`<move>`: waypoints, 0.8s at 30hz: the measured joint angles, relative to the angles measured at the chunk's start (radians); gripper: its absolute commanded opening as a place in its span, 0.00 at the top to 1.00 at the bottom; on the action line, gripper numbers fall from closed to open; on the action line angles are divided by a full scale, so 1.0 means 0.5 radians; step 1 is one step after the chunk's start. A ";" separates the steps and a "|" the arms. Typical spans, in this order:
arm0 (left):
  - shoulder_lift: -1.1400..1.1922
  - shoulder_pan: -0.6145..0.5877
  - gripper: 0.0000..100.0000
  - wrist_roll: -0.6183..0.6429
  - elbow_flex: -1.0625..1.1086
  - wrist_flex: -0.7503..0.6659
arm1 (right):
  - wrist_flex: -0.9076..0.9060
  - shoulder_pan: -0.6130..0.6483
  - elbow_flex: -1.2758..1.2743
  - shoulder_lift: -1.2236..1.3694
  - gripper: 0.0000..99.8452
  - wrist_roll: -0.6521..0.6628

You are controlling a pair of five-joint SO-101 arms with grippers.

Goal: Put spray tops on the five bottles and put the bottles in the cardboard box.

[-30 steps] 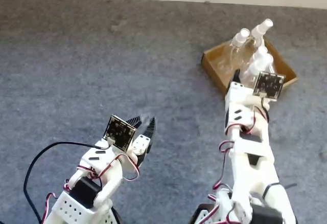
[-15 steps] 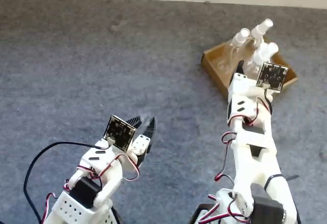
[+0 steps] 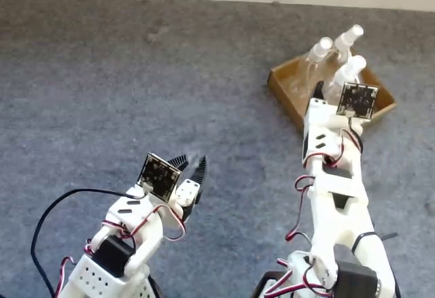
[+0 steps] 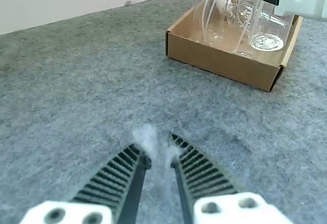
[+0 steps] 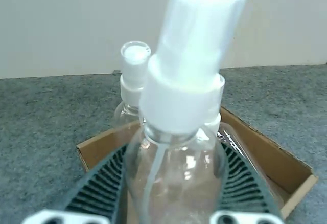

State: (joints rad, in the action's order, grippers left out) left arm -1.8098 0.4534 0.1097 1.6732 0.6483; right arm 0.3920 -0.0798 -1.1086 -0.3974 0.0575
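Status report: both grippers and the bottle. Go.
Left gripper open, empty, low over grey surface. Right gripper shut on spray-topped bottle at cardboard box. Other bottles close beside it.

No legible text, label, number or sign anywhere.

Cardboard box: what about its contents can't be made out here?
- Bottle count: in the high view the right arm's wrist camera covers the near part of the cardboard box. In the left wrist view the picture's edge cuts off the tops of the bottles.
- Box floor: in the right wrist view the front bottle, between the right pincer fingers, hides it.
- Whether that bottle rests on the floor: cannot tell.
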 measured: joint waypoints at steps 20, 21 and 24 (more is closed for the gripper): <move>0.000 0.000 0.99 0.000 0.000 0.061 | 0.000 -0.107 -0.528 -0.559 0.87 0.000; 0.000 0.000 0.99 0.000 0.000 0.064 | 0.000 -0.147 -0.528 -0.559 0.87 0.000; 0.000 0.000 0.99 0.000 0.000 0.064 | -0.012 -0.282 -0.476 -0.512 0.87 0.012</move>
State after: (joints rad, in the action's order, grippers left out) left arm -1.8098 0.4534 0.1097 1.6732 0.6805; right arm 0.3859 -0.2209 -1.3464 -0.6536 0.0637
